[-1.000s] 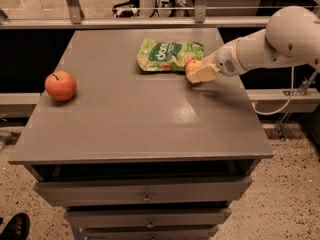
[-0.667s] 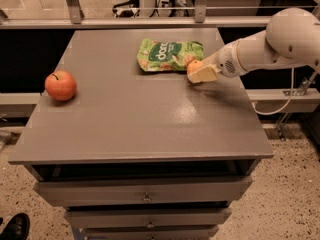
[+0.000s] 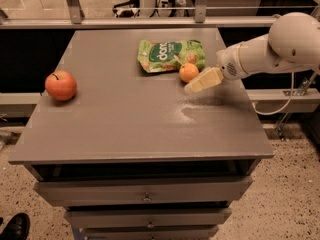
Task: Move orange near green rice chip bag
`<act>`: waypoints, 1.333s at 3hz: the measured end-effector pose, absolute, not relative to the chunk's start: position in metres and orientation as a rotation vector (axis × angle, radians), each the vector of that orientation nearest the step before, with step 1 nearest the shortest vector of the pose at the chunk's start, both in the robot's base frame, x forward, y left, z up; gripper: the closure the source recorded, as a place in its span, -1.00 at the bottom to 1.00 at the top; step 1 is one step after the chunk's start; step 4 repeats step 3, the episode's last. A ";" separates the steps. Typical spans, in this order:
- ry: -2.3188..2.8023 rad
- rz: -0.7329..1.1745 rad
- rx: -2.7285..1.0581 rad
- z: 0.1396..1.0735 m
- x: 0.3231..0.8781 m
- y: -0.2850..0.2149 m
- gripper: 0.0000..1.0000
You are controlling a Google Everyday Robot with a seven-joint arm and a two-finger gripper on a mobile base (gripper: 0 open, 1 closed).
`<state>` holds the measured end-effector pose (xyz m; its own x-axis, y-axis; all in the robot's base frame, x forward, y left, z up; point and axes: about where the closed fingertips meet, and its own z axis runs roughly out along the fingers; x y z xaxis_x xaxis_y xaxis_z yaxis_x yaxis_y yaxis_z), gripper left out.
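Note:
The orange [image 3: 188, 72] sits on the grey table top [image 3: 125, 119], touching the front right edge of the green rice chip bag [image 3: 170, 55], which lies flat at the back middle. My gripper [image 3: 196, 84] is just right of and in front of the orange, with its cream fingers [image 3: 206, 80] pointing down-left. It is open and holds nothing. The white arm [image 3: 280, 46] reaches in from the right.
A larger red-orange apple [image 3: 60, 85] with a stem sits near the table's left edge. The table is a drawer cabinet with drawers [image 3: 145, 191] below its front edge. A metal rail [image 3: 150, 21] runs behind it.
The gripper has let go of the orange and drawn back slightly to the right. The orange now stands free beside the bag.

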<state>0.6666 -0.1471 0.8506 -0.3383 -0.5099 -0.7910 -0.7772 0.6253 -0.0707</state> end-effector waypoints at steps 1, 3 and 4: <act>1.950 0.455 -0.999 0.866 0.649 -0.153 -1.00; 1.819 0.429 -0.974 0.900 0.603 -0.217 -1.00; 1.819 0.429 -0.974 0.900 0.603 -0.217 -1.00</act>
